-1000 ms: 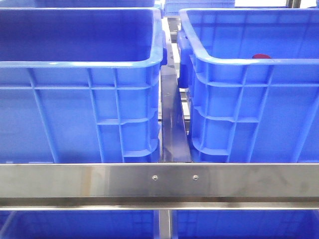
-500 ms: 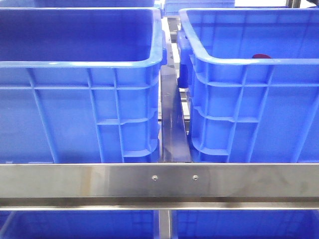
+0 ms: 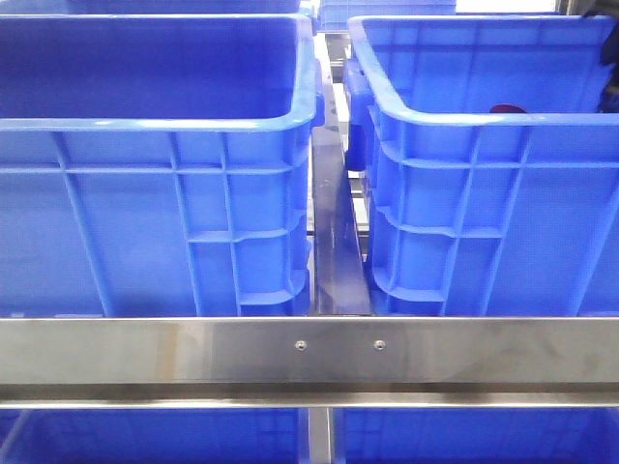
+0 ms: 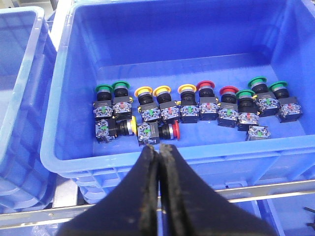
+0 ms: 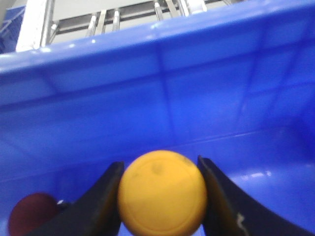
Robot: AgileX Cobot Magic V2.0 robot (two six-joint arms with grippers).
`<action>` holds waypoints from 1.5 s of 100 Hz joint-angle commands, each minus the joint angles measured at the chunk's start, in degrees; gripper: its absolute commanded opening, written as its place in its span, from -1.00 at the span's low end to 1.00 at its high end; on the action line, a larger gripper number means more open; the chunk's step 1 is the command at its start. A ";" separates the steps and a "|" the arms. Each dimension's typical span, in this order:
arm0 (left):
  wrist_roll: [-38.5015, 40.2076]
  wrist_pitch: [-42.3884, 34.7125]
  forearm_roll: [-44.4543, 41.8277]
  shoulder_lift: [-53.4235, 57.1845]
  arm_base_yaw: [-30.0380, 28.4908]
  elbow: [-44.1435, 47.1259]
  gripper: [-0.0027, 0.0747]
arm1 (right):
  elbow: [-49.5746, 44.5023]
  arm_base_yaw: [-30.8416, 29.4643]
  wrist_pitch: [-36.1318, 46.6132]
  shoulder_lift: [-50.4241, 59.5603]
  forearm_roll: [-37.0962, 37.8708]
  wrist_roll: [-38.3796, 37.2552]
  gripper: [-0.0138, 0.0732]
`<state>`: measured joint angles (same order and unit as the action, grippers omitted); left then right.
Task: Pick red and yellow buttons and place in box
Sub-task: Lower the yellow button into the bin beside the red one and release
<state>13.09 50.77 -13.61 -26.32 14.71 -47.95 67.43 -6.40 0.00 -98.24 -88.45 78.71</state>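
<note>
Sitting at 2 o'clock in front view: box [image 3: 484,193]. Pinching yellow button [image 5: 162,192]: right gripper [image 5: 161,196], inside box; red button [image 5: 30,214] at 8 o'clock of it. Pressed together, empty: left gripper [image 4: 159,162]. Risk: rounded cap squirting from jaws if grip loosens early.

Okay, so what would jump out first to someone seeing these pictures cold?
The yellow button, gripped between the right gripper's fingers and filling the right wrist view, with a dark red button beside it. Next, the row of green, yellow and red push-button switches in a blue crate under the shut left gripper.
</note>
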 commanded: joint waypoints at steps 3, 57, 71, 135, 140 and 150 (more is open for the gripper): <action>0.11 -4.76 -0.59 -0.40 0.04 -1.51 -0.98 | 5.18 -0.39 0.00 -1.38 -0.38 0.78 -0.31; 0.11 -4.76 -0.59 -0.40 0.04 -1.51 -0.98 | 9.24 -0.39 -0.43 -10.77 -0.38 0.78 -0.30; 0.11 -4.76 -0.59 -0.40 0.04 -1.51 -0.98 | 9.24 -0.39 -0.43 -10.89 -0.38 0.78 -0.24; 0.11 -4.76 -0.59 -0.40 0.04 -1.51 -0.98 | 6.64 -0.39 -3.58 1.78 -0.34 0.78 0.47; 0.11 -4.76 -0.59 -0.40 0.04 -1.51 -0.98 | 5.10 -0.39 -4.40 4.15 -0.23 0.78 0.47; 0.11 -4.76 -0.59 -0.40 0.04 -1.51 -0.98 | 0.66 -0.39 -5.61 9.56 0.21 0.78 0.47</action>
<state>13.09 50.77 -13.61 -26.32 14.71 -47.95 69.79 -6.40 -3.61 -95.83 -88.64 79.14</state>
